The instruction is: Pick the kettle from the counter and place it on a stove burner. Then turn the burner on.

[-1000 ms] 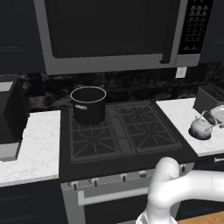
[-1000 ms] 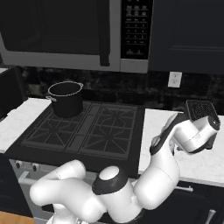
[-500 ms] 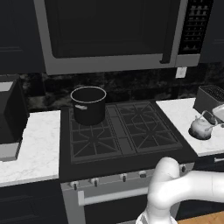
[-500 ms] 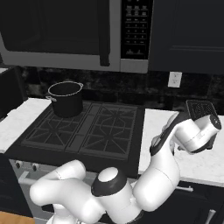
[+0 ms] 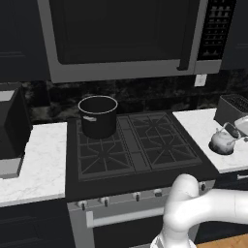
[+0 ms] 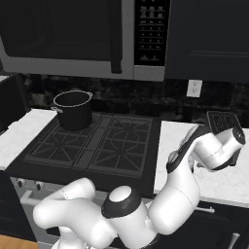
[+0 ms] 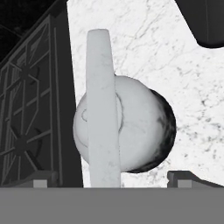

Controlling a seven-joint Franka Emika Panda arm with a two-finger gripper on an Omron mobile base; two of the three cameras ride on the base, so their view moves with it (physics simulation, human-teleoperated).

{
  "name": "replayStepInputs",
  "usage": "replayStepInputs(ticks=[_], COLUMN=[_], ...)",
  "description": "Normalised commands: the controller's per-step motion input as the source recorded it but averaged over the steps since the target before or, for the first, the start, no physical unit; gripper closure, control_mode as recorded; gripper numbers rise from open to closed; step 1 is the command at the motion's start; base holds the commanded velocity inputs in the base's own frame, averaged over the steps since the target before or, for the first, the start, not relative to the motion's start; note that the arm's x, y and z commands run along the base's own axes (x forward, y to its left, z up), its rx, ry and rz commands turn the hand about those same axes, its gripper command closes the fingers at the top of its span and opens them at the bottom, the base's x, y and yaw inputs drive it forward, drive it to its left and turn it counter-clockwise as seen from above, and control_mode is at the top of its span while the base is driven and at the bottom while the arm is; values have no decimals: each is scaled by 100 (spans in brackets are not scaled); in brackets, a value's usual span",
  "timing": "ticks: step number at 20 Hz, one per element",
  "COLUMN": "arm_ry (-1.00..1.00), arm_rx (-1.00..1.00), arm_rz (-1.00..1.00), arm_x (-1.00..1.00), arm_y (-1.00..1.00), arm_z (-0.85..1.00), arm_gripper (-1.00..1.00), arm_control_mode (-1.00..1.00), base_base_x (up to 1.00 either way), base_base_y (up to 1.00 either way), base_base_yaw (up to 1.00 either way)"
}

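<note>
The silvery kettle (image 5: pixel 223 141) stands upright on the white marble counter (image 5: pixel 197 125), to the right of the stove. From straight above, the kettle (image 7: pixel 135 127) shows its round body and its arched handle (image 7: pixel 102 109) running up the middle. My gripper (image 7: pixel 113 178) hangs just above it, open, one dark fingertip (image 7: pixel 41 178) on each side of the body and neither touching it. The stove burners (image 5: pixel 167 149) lie left of the kettle, and the grate (image 7: pixel 26 109) runs along the left of the hand view. In the right base view my arm hides the kettle.
A black pot (image 5: pixel 98 116) sits on the rear left burner, also seen as pot (image 6: pixel 73 109). A dark toaster (image 5: pixel 234 107) stands on the counter just behind the kettle. Stove knobs (image 5: pixel 137 196) line the front panel. A microwave (image 5: pixel 126 36) hangs above the cooktop.
</note>
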Motion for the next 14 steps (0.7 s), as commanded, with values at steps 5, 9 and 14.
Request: replayStepInputs(ticks=[5,9,14], arm_ry=[0,0,0], arm_rx=[0,0,0], arm_rz=[0,0,0], arm_x=[6,0,0], arm_y=[4,0,0], arm_z=[-7,0,0], arm_gripper=[-100,100,100], arm_control_mode=[-100,-100,-100], base_base_x=[0,0,0], base_base_y=[0,0,0], base_base_yaw=[0,0,0])
